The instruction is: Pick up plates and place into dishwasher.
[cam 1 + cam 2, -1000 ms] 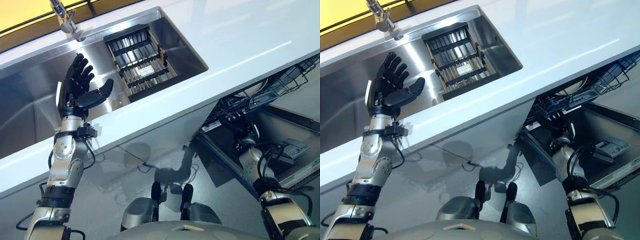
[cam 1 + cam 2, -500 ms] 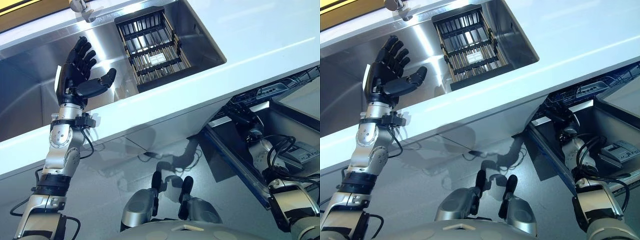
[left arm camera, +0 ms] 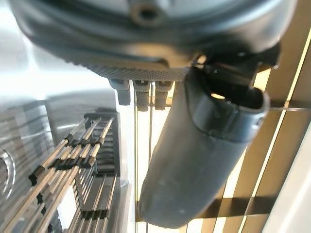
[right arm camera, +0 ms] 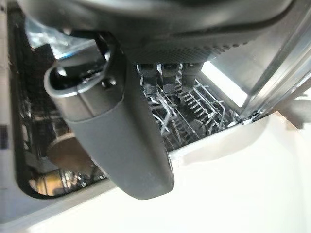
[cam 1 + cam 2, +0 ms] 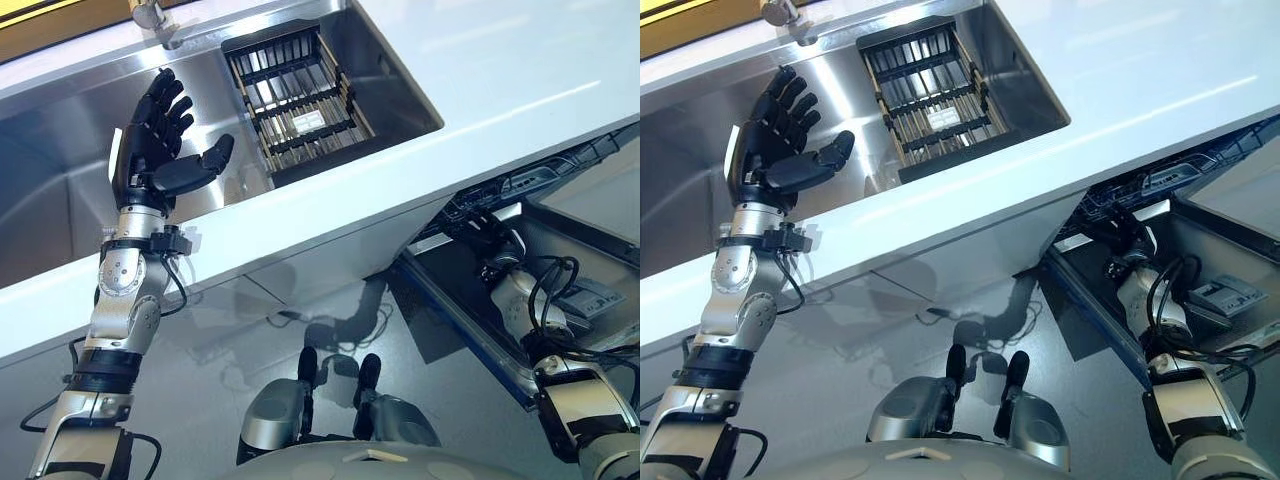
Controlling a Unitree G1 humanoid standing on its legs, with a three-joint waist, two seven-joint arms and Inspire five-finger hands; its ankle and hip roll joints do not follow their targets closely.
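Since before, little has moved: one left hand (image 5: 155, 140) stays spread wide and empty over the sink (image 5: 60, 200), beside one rack (image 5: 295, 105); right hand (image 5: 1118, 232), fingers straight, reaches into the dishwasher (image 5: 1200, 250).

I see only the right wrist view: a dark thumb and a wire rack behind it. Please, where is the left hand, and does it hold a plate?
Observer: The left hand is raised over the steel sink, fingers spread, and it holds nothing.
Operator: Is a plate somewhere near it?
Observer: I can make out none. A dark dish rack stands in the sink, to the right of that hand.
Operator: And where is my right hand, seen from the head?
Observer: The right hand reaches into the open dishwasher, under the edge of the white counter.
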